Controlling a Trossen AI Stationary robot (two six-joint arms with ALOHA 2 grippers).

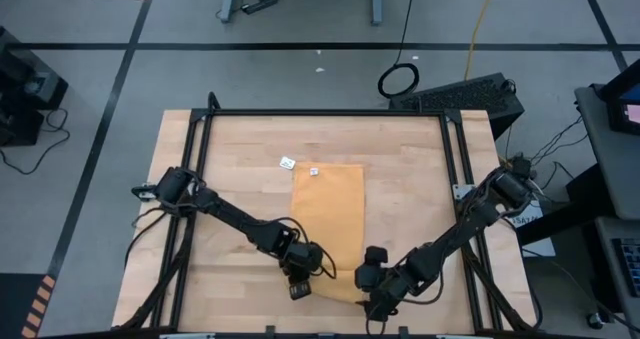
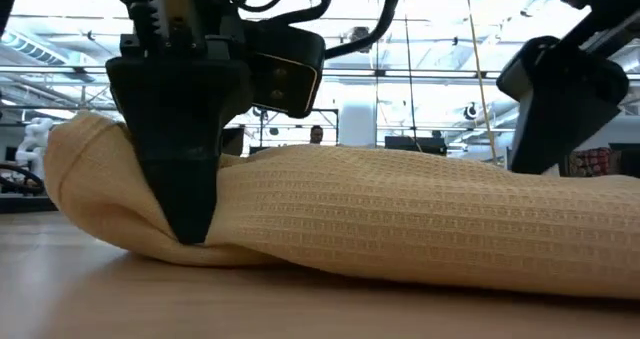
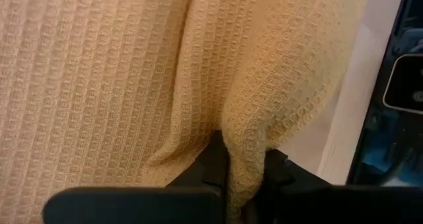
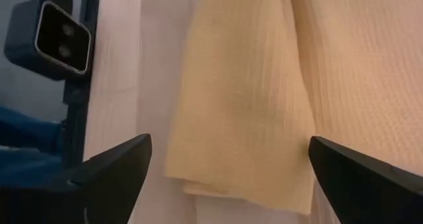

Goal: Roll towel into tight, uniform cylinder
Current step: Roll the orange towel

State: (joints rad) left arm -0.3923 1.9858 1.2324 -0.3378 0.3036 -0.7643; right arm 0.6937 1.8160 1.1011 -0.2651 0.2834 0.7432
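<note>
The towel (image 1: pixel 328 219) lies flat down the middle of the table (image 1: pixel 230 169), its near edge bunched into a first fold between our two grippers; left gripper (image 3: pixel 246 184) is pinched shut on a ridge of that fold, right gripper (image 4: pixel 228 178) stands wide open over the other near corner, holding nothing. We read the waffle weave as light, limp and grippy, so it will sag and skew rather than hold shape. We'd grip the folded edge near both corners to keep the roll even.
</note>
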